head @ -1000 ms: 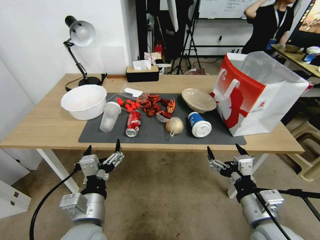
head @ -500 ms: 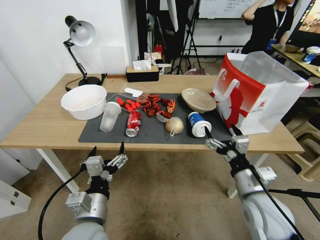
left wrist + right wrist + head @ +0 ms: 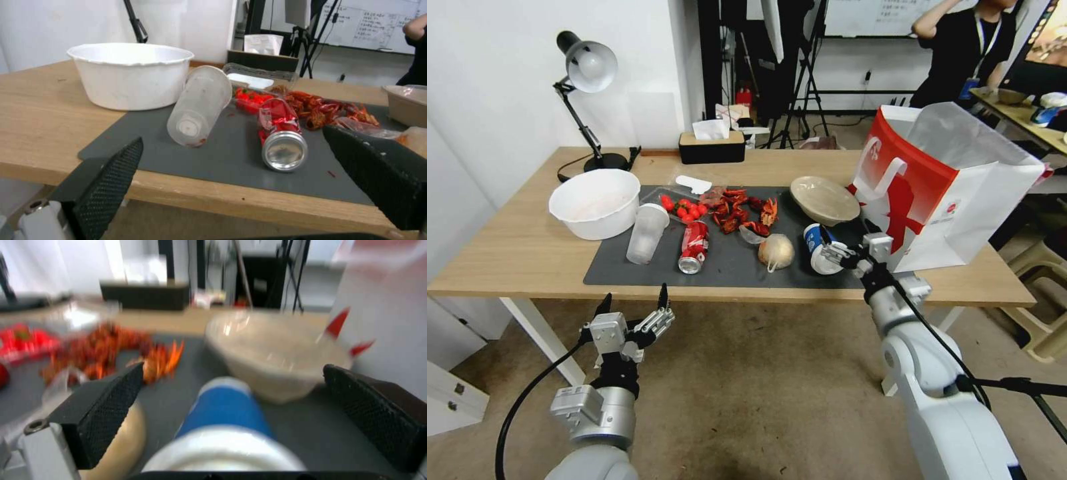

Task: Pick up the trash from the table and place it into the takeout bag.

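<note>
Over the near right part of the dark mat (image 3: 647, 270), your right pincer (image 3: 846, 251) sits wide open and empty, its jaws straddling the lid end of the blue cup with white lid (image 3: 822, 248), which lies on its side with the lid toward you; in the right wrist view the cup (image 3: 225, 420) is centred between the two pads but neither appears to touch it. To grip well, you would want to carry the jaws further along the blue body, since the lid looks likely to pop off or slip, and close squarely across the barrel so that it cannot roll. Mind the neighbours: the small knotted bag (image 3: 776, 252) lies just beside the cup on its left and could be pinched, the beige shallow bowl (image 3: 824, 199) stands just behind it, and the takeout bag (image 3: 940, 193) stands close on the right with its mouth up, so its near wall is in your way for the lift. Further left on the desk (image 3: 514, 253) lie the crayfish shells (image 3: 740, 210), the crushed red soda can (image 3: 694, 247), the frosted plastic cup (image 3: 646, 233) and a white bowl (image 3: 595, 203). Your left pincer (image 3: 633, 309) hangs open and empty just in front of the desk's front edge.
</note>
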Tool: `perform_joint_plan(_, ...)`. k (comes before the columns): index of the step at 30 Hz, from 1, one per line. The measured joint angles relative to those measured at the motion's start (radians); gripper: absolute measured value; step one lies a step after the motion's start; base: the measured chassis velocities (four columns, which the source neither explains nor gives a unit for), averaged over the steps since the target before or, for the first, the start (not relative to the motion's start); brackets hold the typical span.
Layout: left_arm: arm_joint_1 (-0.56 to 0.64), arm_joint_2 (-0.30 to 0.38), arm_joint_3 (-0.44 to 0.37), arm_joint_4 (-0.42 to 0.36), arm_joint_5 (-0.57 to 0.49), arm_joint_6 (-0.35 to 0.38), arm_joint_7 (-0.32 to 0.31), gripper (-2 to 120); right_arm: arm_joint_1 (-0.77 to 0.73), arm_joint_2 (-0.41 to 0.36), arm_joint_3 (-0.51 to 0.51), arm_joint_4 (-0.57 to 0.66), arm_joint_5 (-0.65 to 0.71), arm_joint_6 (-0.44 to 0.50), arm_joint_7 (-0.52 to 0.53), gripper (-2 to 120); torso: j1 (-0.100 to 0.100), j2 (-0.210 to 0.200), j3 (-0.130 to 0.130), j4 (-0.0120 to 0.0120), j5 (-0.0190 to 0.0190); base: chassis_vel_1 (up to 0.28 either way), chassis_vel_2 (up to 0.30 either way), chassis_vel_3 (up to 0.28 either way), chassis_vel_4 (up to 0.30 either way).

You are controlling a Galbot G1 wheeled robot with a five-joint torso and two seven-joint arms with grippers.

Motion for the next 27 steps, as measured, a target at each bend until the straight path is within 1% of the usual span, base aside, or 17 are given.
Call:
perform_joint_plan(3, 0.001, -0.002, -0.006, 0.004, 0.0, -0.005, -0.001, 100, 0.009, 0.001, -0.017, 0.008, -0.012, -0.125, 0.032, 100, 0.0, 0.0, 0.0, -0.0002, 0.0, 0.0, 0.0, 0.0, 0.0)
perform_joint_plan(4, 0.001, -0.002, -0.006, 0.004, 0.0, -0.005, -0.001, 100, 0.009, 0.001, -0.017, 0.008, -0.012, -0.125, 0.032, 100, 0.0, 0.0, 0.0, -0.0002, 0.0, 0.0, 0.0, 0.0, 0.0)
perform_joint_plan(7, 0.001, -0.002, -0.015, 0.009, 0.0, -0.012, -0.001, 100, 0.01, 0.009, -0.021, 0.009, -0.033, -0.194, 0.044, 100, 0.0, 0.0, 0.0, -0.0002, 0.0, 0.0, 0.0, 0.0, 0.0)
perform_joint_plan(12, 0.001, -0.006, -0.016, 0.011, 0.0, -0.014, -0.002, 100, 0.008, 0.021, -0.025, 0.007, -0.035, -0.226, 0.05, 100, 0.0, 0.0, 0.0, -0.0001, 0.0, 0.0, 0.0, 0.0, 0.0)
perform_joint_plan(21, 0.001, -0.006, -0.016, 0.015, 0.001, -0.018, -0.004, 100, -0.003, 0.028, -0.023, 0.004, -0.009, -0.245, 0.053, 100, 0.0, 0.0, 0.0, -0.0001, 0.0, 0.0, 0.0, 0.0, 0.0)
perform_joint_plan(23, 0.001, -0.006, -0.017, 0.015, 0.001, -0.019, -0.004, 100, -0.004, 0.027, -0.021, 0.004, -0.001, -0.245, 0.053, 98, 0.0, 0.0, 0.0, 0.0, 0.0001, 0.0, 0.0, 0.0, 0.0)
perform_joint_plan(24, 0.001, -0.006, -0.017, 0.016, 0.001, -0.019, -0.005, 100, -0.007, 0.023, -0.017, 0.004, 0.006, -0.244, 0.051, 93, 0.0, 0.0, 0.0, 0.0, 0.0, 0.0, 0.0, 0.0, 0.0)
perform_joint_plan(25, 0.001, -0.006, -0.017, 0.017, 0.001, -0.019, -0.005, 100, -0.009, 0.021, -0.015, 0.005, 0.009, -0.242, 0.049, 92, 0.0, 0.0, 0.0, -0.0001, 0.0001, 0.0, 0.0, 0.0, 0.0)
perform_joint_plan(27, 0.001, -0.006, -0.017, 0.019, 0.001, -0.024, -0.005, 100, -0.017, 0.014, -0.008, 0.015, 0.021, -0.233, 0.046, 84, 0.0, 0.0, 0.0, -0.0001, 0.0001, 0.0, 0.0, 0.0, 0.0)
